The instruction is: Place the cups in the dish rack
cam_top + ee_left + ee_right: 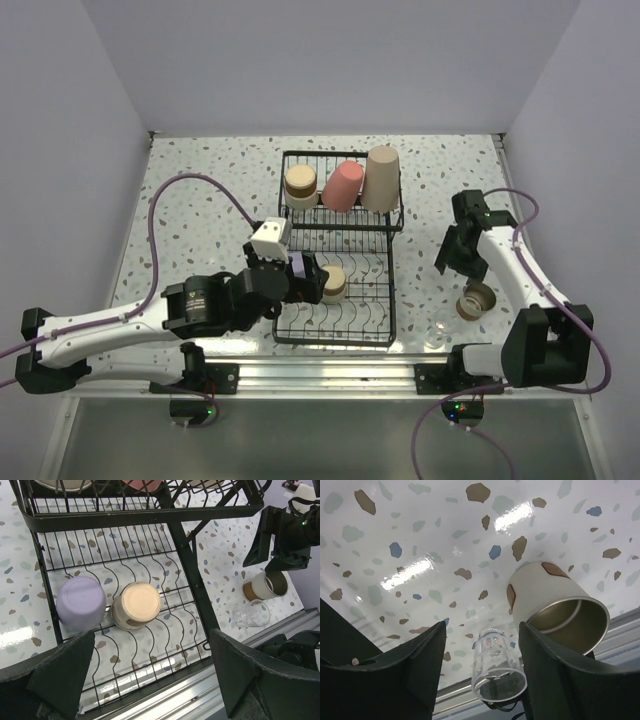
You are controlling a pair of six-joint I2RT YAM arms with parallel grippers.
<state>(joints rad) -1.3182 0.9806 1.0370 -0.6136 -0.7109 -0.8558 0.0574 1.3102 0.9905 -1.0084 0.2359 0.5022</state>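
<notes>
The black wire dish rack point(335, 342) holds a short tan cup point(300, 183), the pink cup point(343, 185) and the tall beige cup point(381, 178) in its raised basket. On the lower tines lie a tan cup point(136, 606) and the lavender cup point(81, 603). My left gripper point(150, 680) hovers open and empty over the rack's near end. A tan-brown cup point(560, 610) lies on its side on the table right of the rack, with the clear glass point(497, 665) beside it. My right gripper point(482, 665) is open and empty above them.
The rack's raised basket bar point(150, 517) crosses the top of the left wrist view. The metal rail point(330, 375) runs along the table's near edge, close to the glass point(436, 335). White walls enclose the table on three sides. My right gripper point(270, 545) shows beyond the rack.
</notes>
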